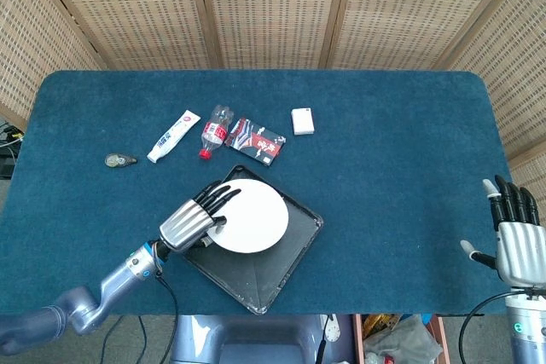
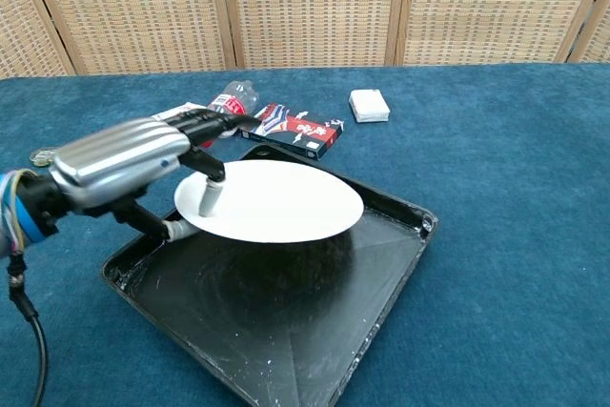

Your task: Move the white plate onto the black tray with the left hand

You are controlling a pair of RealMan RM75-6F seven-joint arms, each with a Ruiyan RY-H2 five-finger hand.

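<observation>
Now gripping the white plate (image 1: 249, 220) at its near-left rim: left robot hand (image 1: 193, 221), thumb under the plate, other fingers (image 2: 205, 122) stretched along and over the edge. Held level above the black tray (image 1: 277, 270), clear of the tray floor, shadow visible beneath in the chest view. Beyond the left robot hand, on the blue surface (image 1: 392, 151): toothpaste tube (image 1: 173, 135), small bottle with red cap (image 1: 214, 131), dark snack packet (image 1: 255, 140), white box (image 1: 302, 120). Far-left of it, a small dark object (image 1: 120, 160). Well off to the right, at the surface edge: right robot hand (image 1: 515, 245), upright, fingers spread, holding nothing.
</observation>
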